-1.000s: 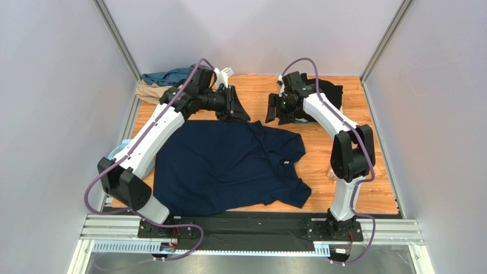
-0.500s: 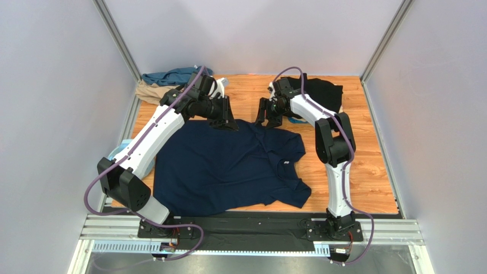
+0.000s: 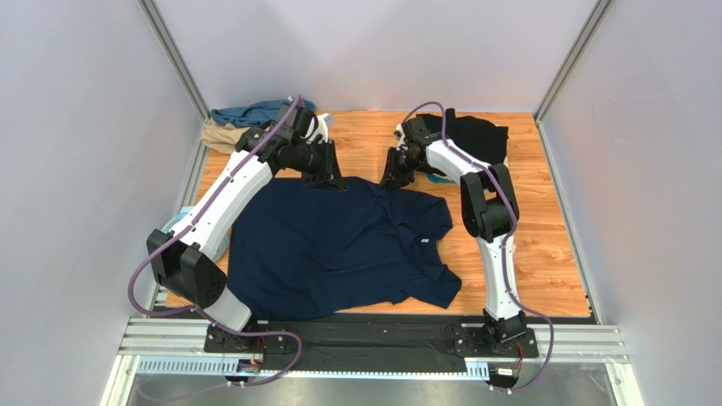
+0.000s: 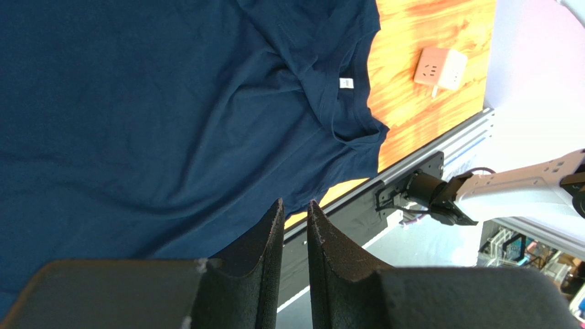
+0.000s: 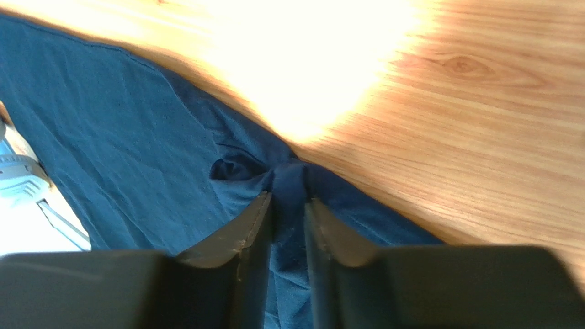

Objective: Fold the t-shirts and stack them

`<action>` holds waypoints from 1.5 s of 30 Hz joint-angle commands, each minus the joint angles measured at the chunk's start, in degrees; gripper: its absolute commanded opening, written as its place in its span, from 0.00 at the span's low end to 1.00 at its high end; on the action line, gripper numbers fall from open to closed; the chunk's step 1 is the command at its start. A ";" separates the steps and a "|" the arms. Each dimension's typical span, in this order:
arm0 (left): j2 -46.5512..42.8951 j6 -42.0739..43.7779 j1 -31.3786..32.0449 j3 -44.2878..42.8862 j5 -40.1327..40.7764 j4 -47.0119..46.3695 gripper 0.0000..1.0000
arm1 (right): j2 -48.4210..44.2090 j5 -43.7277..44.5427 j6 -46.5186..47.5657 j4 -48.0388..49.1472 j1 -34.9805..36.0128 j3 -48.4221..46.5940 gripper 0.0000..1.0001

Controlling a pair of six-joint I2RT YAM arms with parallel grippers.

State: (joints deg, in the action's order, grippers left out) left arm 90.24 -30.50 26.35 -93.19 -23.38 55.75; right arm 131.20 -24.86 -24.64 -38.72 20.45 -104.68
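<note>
Cloth sits where the work needs it: the dark navy blue short-sleeved t-shirt (image 3: 339, 245) lies spread but wrinkled across the middle of the wooden surface (image 3: 542, 254), collar towards the right arm and hem towards the left. Both arms reach towards its far edge.

The right end effector (image 5: 287, 202) has its fingers drawn close together, with a bunched tuck of navy fabric pinched between them, right at the edge where shirt meets bare wood. The left end effector (image 4: 293, 205) shows only a narrow slit between its fingers. From above it sits over the same far edge, a little apart from the right one, but it is well above the cloth, with nothing between its fingers.

Two holds spaced along one edge would probably serve to carry that edge over towards the near side as a straight fold.

The crumpled black t-shirt (image 3: 483, 135) waits at the far right corner. The teal blue t-shirt (image 3: 250, 112) and tan beige t-shirt (image 3: 222, 135) are heaped at the far left, likely parked clear of the folding space.
</note>
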 commanded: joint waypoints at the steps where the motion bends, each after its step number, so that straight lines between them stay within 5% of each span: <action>1: 1.08 1.15 -0.42 -2.26 -0.97 -0.11 0.25 | -1.56 0.60 0.65 0.58 0.03 -1.84 0.10; 4: 1.78 1.32 -0.77 -2.26 -0.97 -0.11 0.25 | -2.08 0.87 1.09 0.49 -0.06 -2.10 0.04; 9: 2.14 1.67 -1.30 -1.56 -0.53 -0.20 0.25 | -3.92 2.10 2.32 -1.26 -0.06 -2.72 0.14; 15: 2.84 1.59 -1.56 -0.68 -0.97 -1.08 0.25 | -6.65 7.37 6.17 -6.09 -0.14 -7.45 0.00; 25: 5.04 1.50 -1.91 -0.86 -0.09 -0.90 0.24 | -9.30 9.04 7.06 -10.76 -2.51 -13.96 0.01; 28: 5.74 1.32 -1.91 -0.94 -0.70 -1.08 0.24 | -6.66 7.11 7.07 -12.60 -2.87 -17.91 0.08; 29: 6.00 1.32 -1.91 -1.03 -0.88 -1.08 0.24 | -5.87 6.33 6.37 -13.22 -2.96 -19.05 0.15; 30: 6.18 1.32 -1.91 -1.12 -1.23 -1.08 0.24 | -3.86 5.53 6.19 -13.57 -3.04 -20.46 0.38; 31: 6.27 1.23 -1.91 -1.03 -1.32 -1.08 0.24 | -2.80 4.22 6.19 -14.10 -2.87 -23.26 0.43; 37: 6.27 1.41 -1.91 0.02 -1.15 -0.38 0.23 | -1.91 3.68 5.75 -14.28 -3.04 -22.85 0.51; 45: 5.39 1.41 -1.91 0.46 0.26 0.15 0.23 | -10.51 8.78 4.87 -13.05 -8.66 -2.57 0.50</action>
State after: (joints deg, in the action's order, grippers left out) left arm 96.79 -30.04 24.71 -93.03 -23.57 55.57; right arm 126.69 -18.11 -18.85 -51.33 15.92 -115.22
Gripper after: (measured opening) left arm 0.232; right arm 0.499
